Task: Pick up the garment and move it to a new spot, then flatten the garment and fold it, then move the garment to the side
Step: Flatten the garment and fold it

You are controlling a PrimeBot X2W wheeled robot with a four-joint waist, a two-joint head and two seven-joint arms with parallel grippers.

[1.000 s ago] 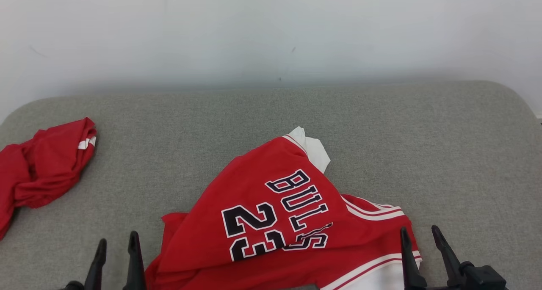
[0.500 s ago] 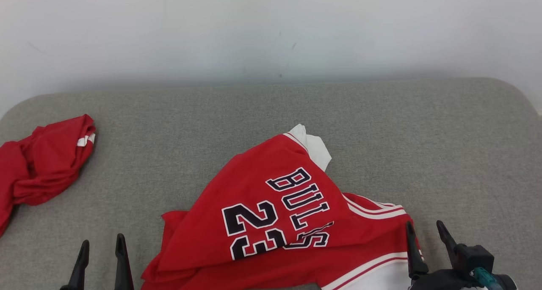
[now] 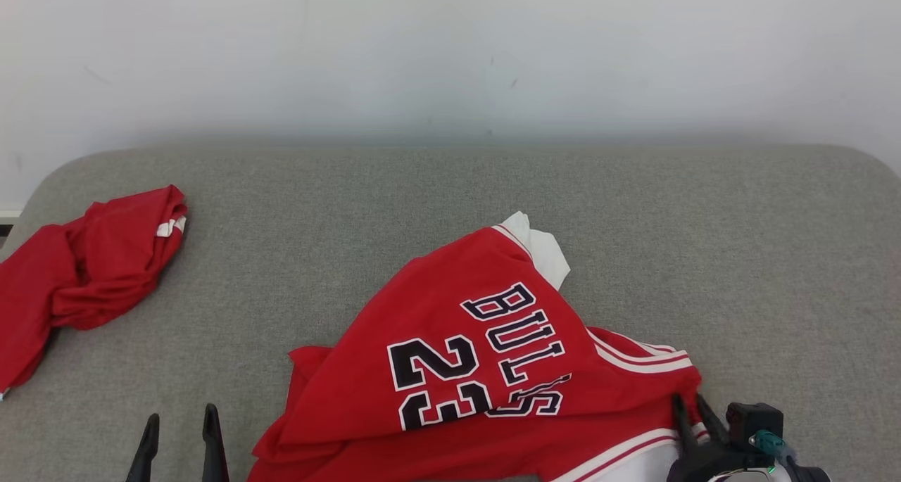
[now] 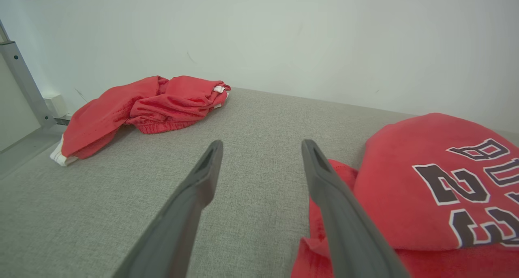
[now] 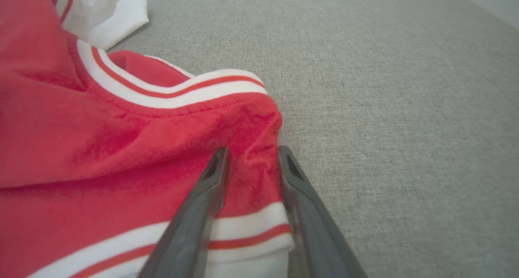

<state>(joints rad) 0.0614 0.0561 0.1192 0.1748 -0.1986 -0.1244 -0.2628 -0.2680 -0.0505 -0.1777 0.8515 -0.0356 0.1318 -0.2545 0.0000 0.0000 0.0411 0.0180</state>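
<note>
**Soft jersey, corner hold**

The red Bulls jersey lies crumpled at the near middle of the grey cushion, number side up. It looks light and limp, so I judge the striped hem corner the surest hold. My right fingers sit narrow astride that corner; whether they pinch it I cannot tell. My left fingers are spread wide and empty beside its left edge. The cushion's weave may drag on cloth. Another red garment lies far left, under a plain white wall.
</note>
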